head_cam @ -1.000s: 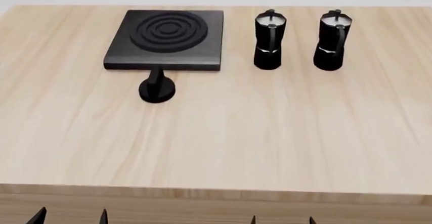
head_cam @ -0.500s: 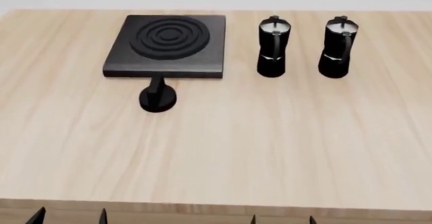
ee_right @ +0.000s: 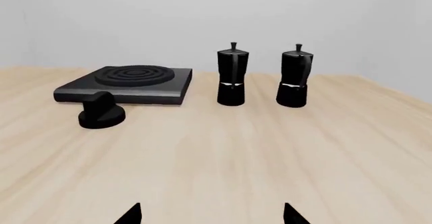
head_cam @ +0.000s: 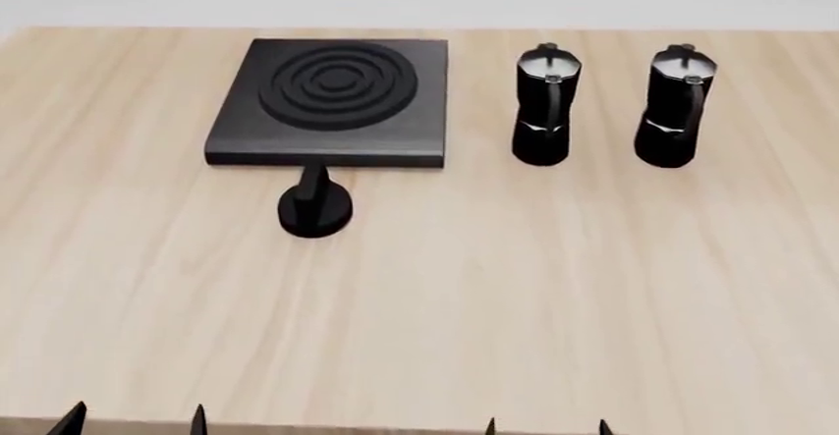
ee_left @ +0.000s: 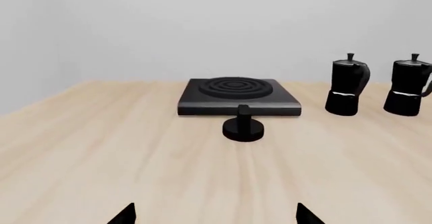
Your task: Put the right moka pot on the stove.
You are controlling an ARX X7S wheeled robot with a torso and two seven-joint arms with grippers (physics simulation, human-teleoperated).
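From my head camera I look down on the table (head_cam: 551, 298): the stove (head_cam: 330, 101) lies far left, its knob (head_cam: 313, 204) just in front of it, and two pots stand upright side by side to its right. The right pot (head_cam: 677, 107) is the outer one, apart from the other pot (head_cam: 544, 106), which stands between it and the stove. Only this view shows the silvery lids from above and the table's near edge along the bottom.

My wrist cameras sit low and show what the head view cannot: the pots' full height, their top knobs and curved handles against the pale wall. In my right wrist view the right pot (ee_right: 294, 80) stands clear of its twin (ee_right: 231, 77), with bare wood on its outer side up to the table's right edge. My left wrist view faces the stove (ee_left: 238, 96) and knob (ee_left: 242, 126) head-on, with the pots off to one side.

Wide bare wood lies between my arms and everything on the table.

My left pincer (head_cam: 132, 421) and right pincer (head_cam: 547, 427) hover low at the near edge, well short of the pots, only the fingertips showing. Both are spread wide and hold nothing.
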